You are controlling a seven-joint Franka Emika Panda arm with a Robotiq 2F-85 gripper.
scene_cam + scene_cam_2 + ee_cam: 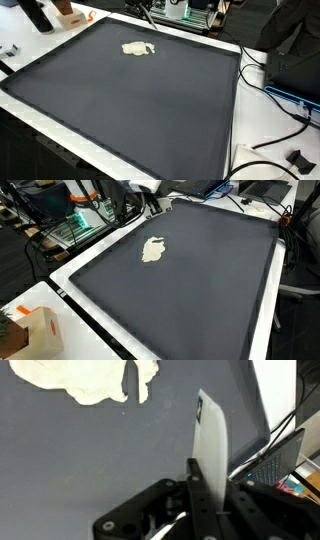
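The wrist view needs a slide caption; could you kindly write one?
The pincer over a dark grey mat, apart from a flattened piece of cream dough.

A large dark grey rectangular mat [130, 105] covers most of a white table [250, 115]. A small flattened piece of off-white dough [138, 48] lies on the mat near its far edge, with bare mat all around it. Black cables [280, 135] run over the table at the picture's right. A beige cardboard box [68, 14] stands beyond the mat's far corner at the picture's left.
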